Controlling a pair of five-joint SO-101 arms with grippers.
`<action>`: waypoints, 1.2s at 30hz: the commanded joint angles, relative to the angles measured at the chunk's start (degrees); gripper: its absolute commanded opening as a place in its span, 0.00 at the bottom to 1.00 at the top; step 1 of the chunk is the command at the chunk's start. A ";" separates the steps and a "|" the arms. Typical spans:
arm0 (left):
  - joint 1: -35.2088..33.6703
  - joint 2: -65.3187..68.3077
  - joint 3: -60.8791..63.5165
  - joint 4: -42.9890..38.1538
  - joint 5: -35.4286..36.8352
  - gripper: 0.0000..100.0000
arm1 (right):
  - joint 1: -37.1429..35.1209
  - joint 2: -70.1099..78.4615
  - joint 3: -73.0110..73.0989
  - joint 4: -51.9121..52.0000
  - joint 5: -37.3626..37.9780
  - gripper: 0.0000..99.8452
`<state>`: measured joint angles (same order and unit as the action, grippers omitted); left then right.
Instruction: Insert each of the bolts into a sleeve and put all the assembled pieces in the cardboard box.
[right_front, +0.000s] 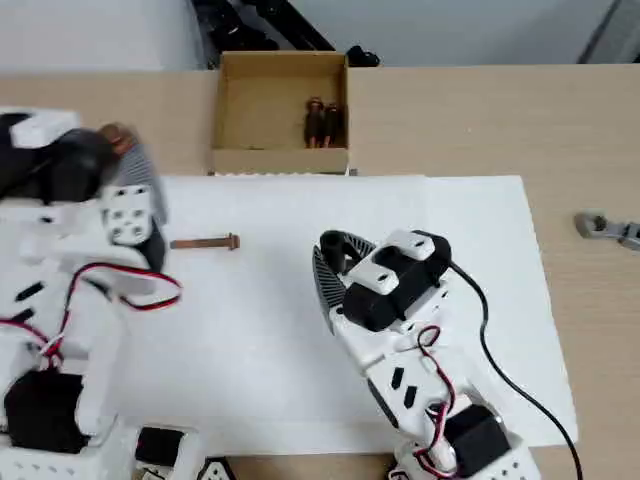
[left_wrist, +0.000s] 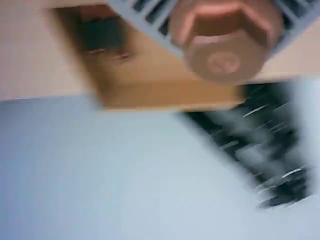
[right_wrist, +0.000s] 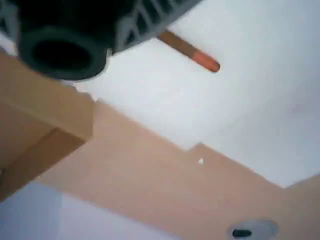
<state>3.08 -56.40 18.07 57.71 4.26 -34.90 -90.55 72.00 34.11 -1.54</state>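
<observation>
The left fingers (left_wrist: 150, 17) are clamped on a copper bolt (left_wrist: 225, 40), and a black sleeve (right_wrist: 62, 52) is gripped by the right fingers (right_wrist: 145, 20). A loose bolt (right_front: 205, 242) is seen on the white sheet (right_front: 450, 230) laid over the wooden table (right_front: 580, 120). Two assembled pieces (right_front: 325, 122) lie in the cardboard box (right_front: 280, 160).

Copper-coloured hex-head metal bolt (left_wrist: 225, 42) in my left fingers (left_wrist: 145, 12): satin, smooth. Fingers: ribbed grey plastic. Black hollow sleeve (right_wrist: 62, 52) in my right fingers (right_wrist: 150, 20): matt, plastic or rubber, can't tell. Brown cardboard box (right_front: 230, 100): matt, fibrous. White sheet (right_front: 450, 230): matt, paper-like. Tan wood-look tabletop (right_front: 580, 120): smooth.
</observation>
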 joint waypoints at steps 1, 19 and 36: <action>5.98 4.04 -5.93 -1.93 0.09 0.01 | -0.66 -0.75 2.29 -7.78 0.70 0.00; 24.18 12.66 -16.66 -1.67 0.09 0.01 | -0.66 19.03 -7.30 -22.46 5.10 0.00; 25.67 12.57 -16.57 0.44 6.15 0.01 | -0.75 19.03 -2.73 -25.36 4.66 0.00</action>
<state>27.52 -43.82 4.09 58.07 9.98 -35.25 -71.38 69.80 9.93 4.18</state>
